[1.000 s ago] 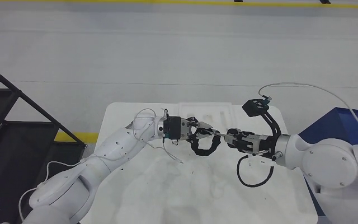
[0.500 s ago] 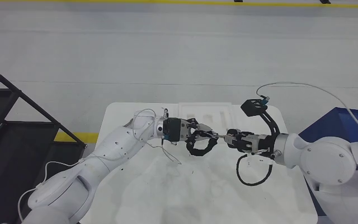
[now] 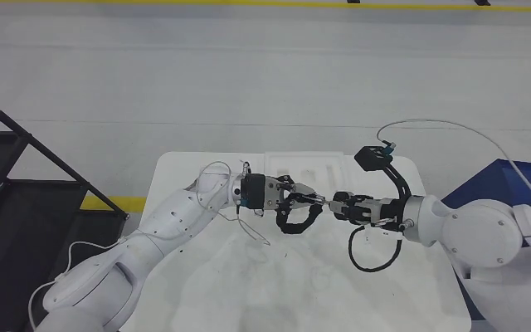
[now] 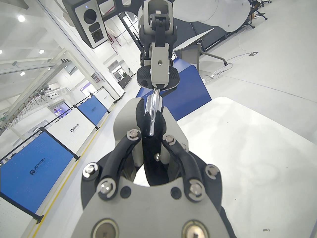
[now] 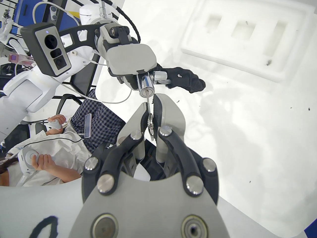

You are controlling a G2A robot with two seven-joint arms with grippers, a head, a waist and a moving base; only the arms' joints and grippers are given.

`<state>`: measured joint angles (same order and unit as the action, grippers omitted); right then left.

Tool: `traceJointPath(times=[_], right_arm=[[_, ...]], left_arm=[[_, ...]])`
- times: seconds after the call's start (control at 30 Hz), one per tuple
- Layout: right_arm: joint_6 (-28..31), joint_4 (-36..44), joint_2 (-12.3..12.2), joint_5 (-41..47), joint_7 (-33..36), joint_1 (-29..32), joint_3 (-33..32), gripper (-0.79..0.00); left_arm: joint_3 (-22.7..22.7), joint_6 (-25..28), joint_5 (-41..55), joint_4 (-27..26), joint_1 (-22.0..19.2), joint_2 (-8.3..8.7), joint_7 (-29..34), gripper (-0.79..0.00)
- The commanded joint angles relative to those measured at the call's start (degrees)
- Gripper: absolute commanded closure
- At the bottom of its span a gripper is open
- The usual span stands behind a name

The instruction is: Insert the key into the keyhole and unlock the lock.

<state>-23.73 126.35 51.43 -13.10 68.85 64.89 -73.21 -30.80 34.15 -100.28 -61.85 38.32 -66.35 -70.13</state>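
- The key (image 5: pixel 148 102) is lined up end-on with the lock (image 5: pixel 146 85), and its thin blade meets the keyhole in the lock's round chrome face. I can't tell how far in it goes.
- From above, the key (image 3: pixel 326 200) is a short silver bridge off the lock's (image 3: pixel 309 199) keyhole end.
- The right gripper (image 5: pixel 151 107) is clamped on the key's head, with a finger pressed to each flat side. It sits straight out from the lock's keyhole end, just beside it.
- The lock is a shiny metal barrel with a black cable (image 5: pixel 183 79) running off its side. In the overhead view the cable (image 3: pixel 300 222) hangs in a loop under the lock.
- The left gripper (image 4: pixel 151 115) is closed around the lock's barrel (image 4: pixel 152 115), on the end away from the keyhole, so the keyhole end pokes out past the fingertips.
- The two grippers, left (image 3: pixel 290 195) and right (image 3: pixel 338 202), face each other with the lock between them.
- The white table (image 3: pixel 274 282) lies below the lock, and the lock is held clear of it.
- A white foam tray (image 3: pixel 323 162) with rectangular pockets lies flat on the table beyond the lock, on the side away from the robot.
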Motion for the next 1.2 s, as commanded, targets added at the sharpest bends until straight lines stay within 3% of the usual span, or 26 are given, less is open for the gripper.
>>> traceJointPath(times=[0.0, 0.5, 0.53, 0.57, 0.6, 0.9, 1.17], right_arm=[[0.2, -0.3, 0.0, 0.7, -0.2, 0.0, -0.1, 0.0], [2.7, -3.4, 0.0, 4.4, -0.5, -1.7, 0.9, 0.0], [3.0, -3.6, 0.0, 5.0, -0.5, -1.7, 0.9, -0.268], [3.4, -3.9, 0.0, 5.6, -0.3, -1.8, 0.9, -0.723], [3.8, -4.2, 0.0, 6.2, -0.2, -2.0, 0.8, -0.785], [9.5, -8.0, 0.1, 13.3, -0.2, -3.2, -1.0, -0.785], [26.4, -7.4, -0.7, 8.6, 0.6, -3.3, -3.7, -0.785]], left_arm=[[0.1, -0.1, 0.3, 0.0, 0.1, 0.03, -0.1, 0.0], [2.8, -1.3, 1.6, -0.7, -0.6, 0.45, -1.3, 0.0], [3.0, -1.2, 2.1, -0.6, -0.6, 0.46, -1.2, 0.0], [3.2, -1.2, 2.6, -0.4, -0.6, 0.47, -1.2, 0.0], [3.4, -1.2, 3.5, -0.5, -0.5, 0.47, -1.2, 0.0], [5.5, 0.2, 11.1, 0.4, -0.5, 0.68, 0.2, 0.0], [7.3, 6.3, 22.2, -1.4, -0.5, 1.6, 6.3, 0.0]])
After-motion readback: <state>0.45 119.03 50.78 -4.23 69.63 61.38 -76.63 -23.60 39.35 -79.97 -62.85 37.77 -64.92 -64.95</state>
